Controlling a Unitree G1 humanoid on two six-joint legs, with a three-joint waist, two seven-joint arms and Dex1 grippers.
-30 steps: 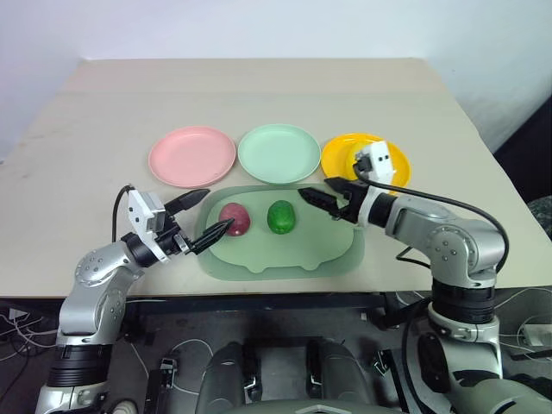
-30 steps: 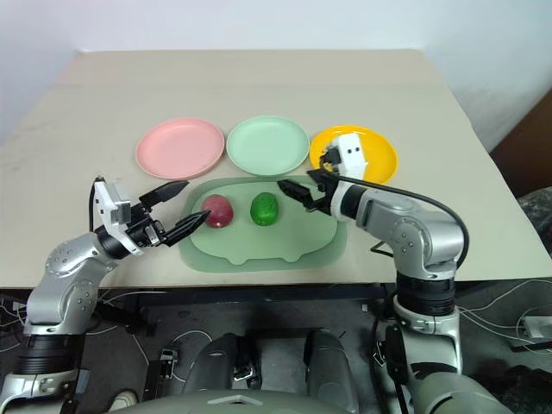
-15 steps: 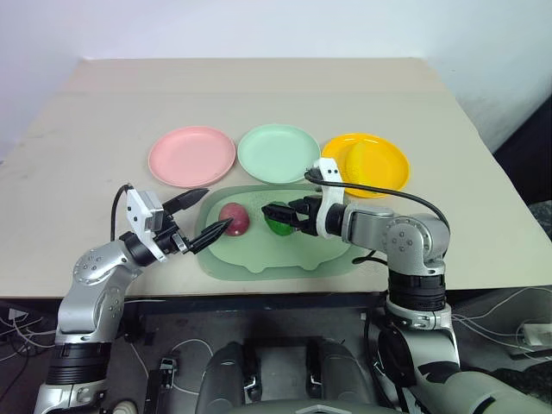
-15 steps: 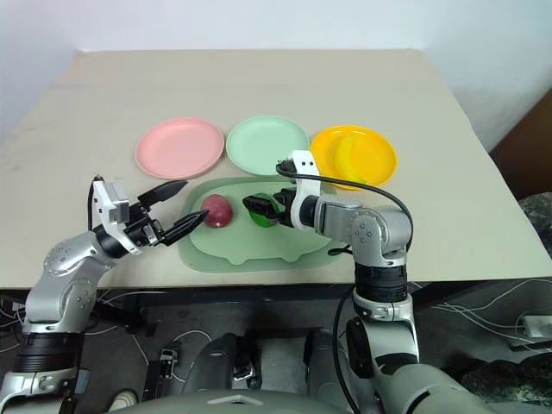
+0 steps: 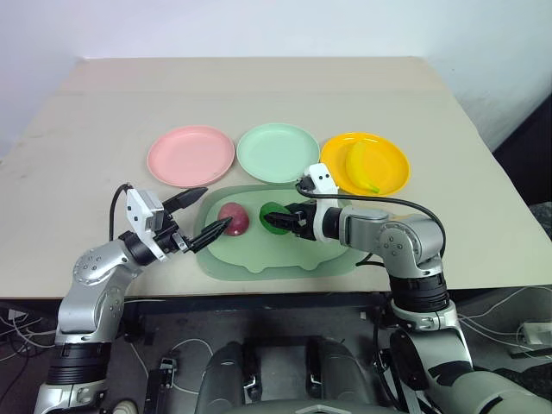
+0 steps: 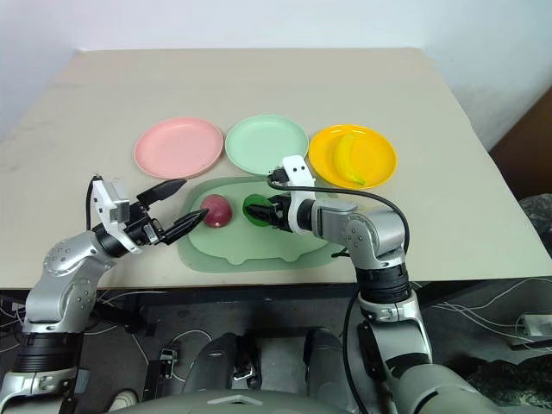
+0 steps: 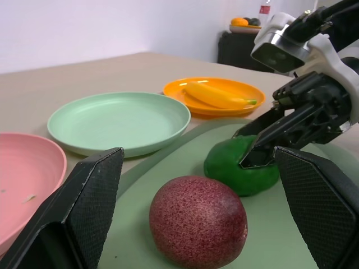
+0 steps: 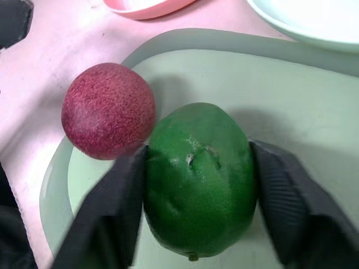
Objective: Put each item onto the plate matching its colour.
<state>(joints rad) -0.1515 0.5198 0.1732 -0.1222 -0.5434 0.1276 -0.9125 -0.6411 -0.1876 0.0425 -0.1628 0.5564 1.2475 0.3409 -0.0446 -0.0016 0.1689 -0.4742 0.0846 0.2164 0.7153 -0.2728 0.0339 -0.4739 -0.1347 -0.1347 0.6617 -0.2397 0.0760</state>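
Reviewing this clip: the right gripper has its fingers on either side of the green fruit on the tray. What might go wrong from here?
The green fruit is glossy and rounded, gripped by the right gripper across its sides, so it may slip out on lifting.

The dark red fruit sits close to it beside one finger; a lift could nudge it along the tray.

The left gripper hangs open next to the red fruit, so the arms could crowd each other on the way to the mint plate.

A pale green tray [image 5: 259, 259] is lying on the beige counter [image 5: 259, 95], near its front edge. Cables [image 6: 509, 319] are trailing over the floor [image 6: 483, 345] below, and a white wall [image 5: 259, 26] is standing behind the counter.
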